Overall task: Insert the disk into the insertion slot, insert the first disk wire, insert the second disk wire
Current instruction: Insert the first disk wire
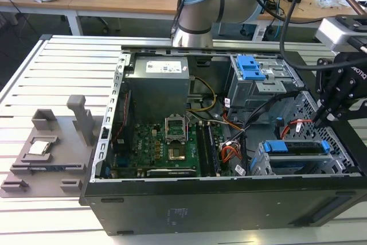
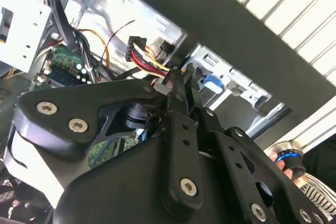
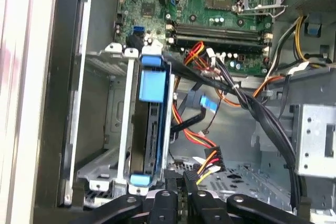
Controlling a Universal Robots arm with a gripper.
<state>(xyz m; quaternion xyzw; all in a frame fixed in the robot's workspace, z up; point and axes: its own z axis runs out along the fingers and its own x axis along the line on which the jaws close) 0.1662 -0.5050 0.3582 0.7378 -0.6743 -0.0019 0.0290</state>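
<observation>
The disk (image 1: 298,148) in its blue carrier (image 3: 152,85) lies inside the insertion slot (image 1: 261,163), the low grey cage (image 3: 105,114) at the case's corner on the exterior view's right. My gripper (image 1: 322,120) hangs just above and behind that cage. In both wrist views the fingers (image 2: 178,95) stand close together. A wire of red, yellow and black strands (image 2: 149,64) runs between their tips. Its black plug (image 3: 212,158) hangs free beside the disk's rear edge. A second wire with a blue plug (image 3: 208,103) lies loose nearby.
A taller grey cage with a blue tabbed bracket (image 1: 252,68) stands behind the slot. The motherboard (image 1: 166,147) and power supply (image 1: 157,81) fill the case's other half. Thick black cable bundles (image 3: 262,124) cross beside the gripper. A grey fixture (image 1: 51,147) sits on the slatted table.
</observation>
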